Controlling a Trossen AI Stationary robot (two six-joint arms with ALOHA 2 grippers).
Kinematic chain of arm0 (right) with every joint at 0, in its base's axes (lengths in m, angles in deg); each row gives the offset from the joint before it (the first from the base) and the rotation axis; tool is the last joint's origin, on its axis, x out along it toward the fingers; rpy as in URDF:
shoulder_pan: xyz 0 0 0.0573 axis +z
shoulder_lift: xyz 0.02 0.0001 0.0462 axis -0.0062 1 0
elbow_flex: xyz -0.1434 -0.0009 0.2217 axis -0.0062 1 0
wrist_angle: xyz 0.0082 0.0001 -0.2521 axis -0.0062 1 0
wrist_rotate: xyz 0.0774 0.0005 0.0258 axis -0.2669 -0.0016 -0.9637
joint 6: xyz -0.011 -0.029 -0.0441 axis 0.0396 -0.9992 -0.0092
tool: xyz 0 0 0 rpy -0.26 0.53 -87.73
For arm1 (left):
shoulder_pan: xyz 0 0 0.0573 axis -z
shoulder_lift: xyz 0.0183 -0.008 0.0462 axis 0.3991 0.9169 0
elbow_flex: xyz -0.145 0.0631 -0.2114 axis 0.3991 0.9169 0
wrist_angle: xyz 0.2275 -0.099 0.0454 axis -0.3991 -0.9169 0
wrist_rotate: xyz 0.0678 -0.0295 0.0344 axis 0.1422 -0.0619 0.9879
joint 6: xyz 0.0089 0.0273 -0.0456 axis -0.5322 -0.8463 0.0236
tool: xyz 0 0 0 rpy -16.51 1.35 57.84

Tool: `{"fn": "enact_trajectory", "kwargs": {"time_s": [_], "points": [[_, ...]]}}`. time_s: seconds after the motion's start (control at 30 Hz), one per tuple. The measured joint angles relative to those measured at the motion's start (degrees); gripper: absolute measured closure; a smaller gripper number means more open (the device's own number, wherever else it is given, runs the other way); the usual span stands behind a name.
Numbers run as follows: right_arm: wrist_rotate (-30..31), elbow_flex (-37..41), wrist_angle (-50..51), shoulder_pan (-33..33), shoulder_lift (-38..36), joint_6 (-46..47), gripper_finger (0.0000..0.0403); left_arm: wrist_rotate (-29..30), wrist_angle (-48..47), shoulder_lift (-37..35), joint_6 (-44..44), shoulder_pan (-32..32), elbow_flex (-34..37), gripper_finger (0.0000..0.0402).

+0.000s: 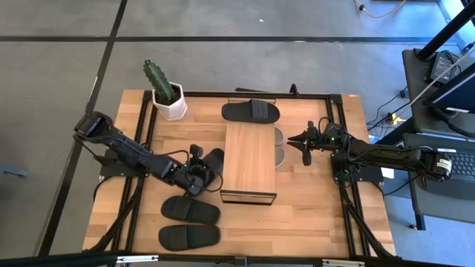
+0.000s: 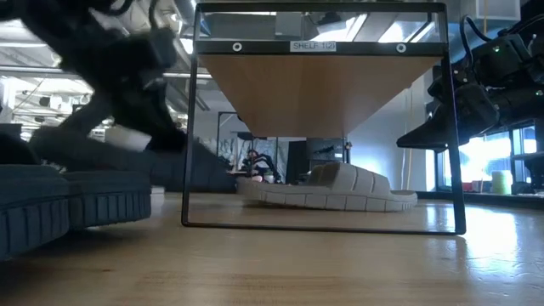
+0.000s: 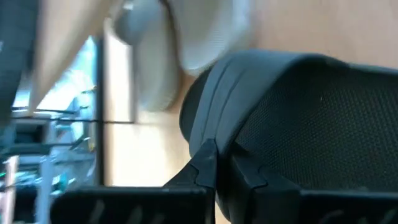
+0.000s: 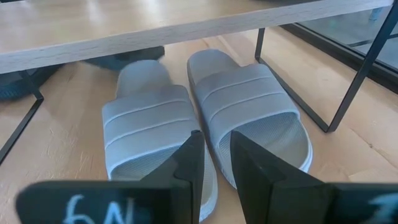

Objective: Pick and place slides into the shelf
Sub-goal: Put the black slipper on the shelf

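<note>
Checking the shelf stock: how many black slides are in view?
4: one on top of the shelf's back end at, one in the left gripper at, two near the front-left at and. None looks hidden.

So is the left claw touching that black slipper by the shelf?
Touching. In the left wrist view, the left claw is shut, pinching the edge of the black slipper; from above it sits right on that slipper.
</note>
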Motion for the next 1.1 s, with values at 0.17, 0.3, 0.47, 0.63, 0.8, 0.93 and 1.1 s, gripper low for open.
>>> {"fn": "enact_trajectory", "kwargs": {"time_s": [0.17,0.3,0.47,0.63,0.8,0.93,1.1], "points": [[0.01,0.0,0.21,0.01,0.0,0.06,0.0323,3.11,-12.77,-2.83,3.22,-0.04,-4.86,0.0397],[0.0,0.0,0.31,0.01,0.0,0.09,0.0323,4.46,-26.11,-3.56,10.89,-0.02,-8.47,0.0397],[0.02,0.0,0.35,0.0,0.0,0.06,0.0323,9.61,-35.18,-3.59,14.62,-0.05,-12.55,0.0399],[0.0,0.0,0.34,0.01,0.02,0.05,0.0323,14.15,-43.69,-3.61,13.34,-1.63,-19.56,0.0399],[0.0,0.0,0.33,0.02,0.02,0.04,0.0323,17.29,-46.78,-3.63,6.5,-3.79,-27.38,0.0399],[0.01,0.0,0.33,0.0,0.02,0.03,0.0323,18.27,-44.57,-3.63,-6.07,-5.35,-33.39,0.0399],[0.02,0.0,0.33,0.02,0.02,-0.09,0.0323,9.18,-36.29,-3.89,-20.13,-9.21,-38.08,0.0399]]}}
